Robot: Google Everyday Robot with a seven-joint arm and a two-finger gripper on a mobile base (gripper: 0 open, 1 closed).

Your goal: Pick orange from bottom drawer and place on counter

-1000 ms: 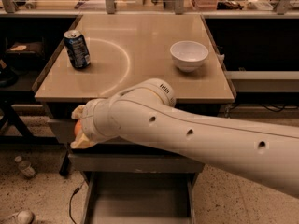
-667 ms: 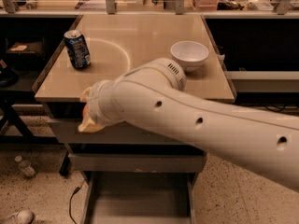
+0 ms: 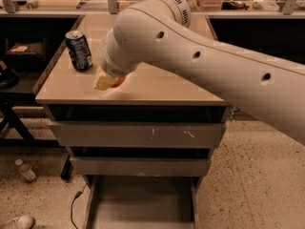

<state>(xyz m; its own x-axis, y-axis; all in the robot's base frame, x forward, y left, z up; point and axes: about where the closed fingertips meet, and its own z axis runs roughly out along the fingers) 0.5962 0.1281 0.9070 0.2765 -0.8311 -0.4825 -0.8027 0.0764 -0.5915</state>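
My gripper [image 3: 109, 83] is low over the front left part of the beige counter [image 3: 167, 87], at the end of the big white arm that reaches in from the right. It is shut on the orange [image 3: 119, 81], of which only a small orange patch shows beside a pale finger [image 3: 102, 82]. The orange is just above the counter top; I cannot tell if it touches. The bottom drawer [image 3: 143, 202] stands pulled open at the foot of the cabinet, and its visible grey floor is bare.
A blue soda can [image 3: 78, 50] stands on the counter's left side, close to the gripper. Two scuffed drawers [image 3: 138, 135] above the open one are closed. A cluttered shelf [image 3: 238, 6] runs behind. A small bottle [image 3: 25, 170] and a cable [image 3: 74, 206] lie on the floor at left.
The arm has risen from in front of the cabinet's left edge to over the counter, carrying the orange up and to the right. The arm now hides the white bowl.
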